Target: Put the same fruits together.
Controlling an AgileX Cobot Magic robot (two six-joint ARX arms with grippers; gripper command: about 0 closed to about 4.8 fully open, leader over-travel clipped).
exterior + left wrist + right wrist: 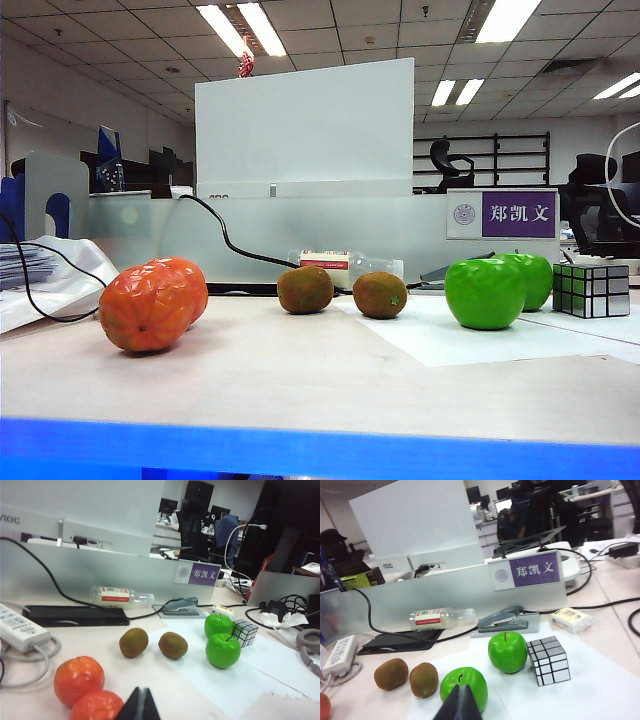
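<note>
A pale office table holds six toy fruits in a loose row, sorted into three pairs. At the left of the exterior view, two glossy orange-red fruits sit touching, one partly behind the other. Near the middle, two fuzzy brown kiwis (305,290) lie just beside each other with a small gap between them. To the right, two shiny green apples (486,292) stand together on a sheet of white paper (470,340), the nearer one overlapping the farther. A silver mirror cube (591,290) rests just beside the apples, farther right. Behind the fruit lie a plastic bottle (122,596) on its side, a grey stapler (502,620), a black cable and a frosted divider with a purple name plate (502,214). The left gripper (139,705) hangs above the table near the orange-red fruits, its dark fingers pressed together and holding nothing. The right gripper (460,704) hangs in front of the nearer apple, fingers likewise pressed together and empty.
</note>
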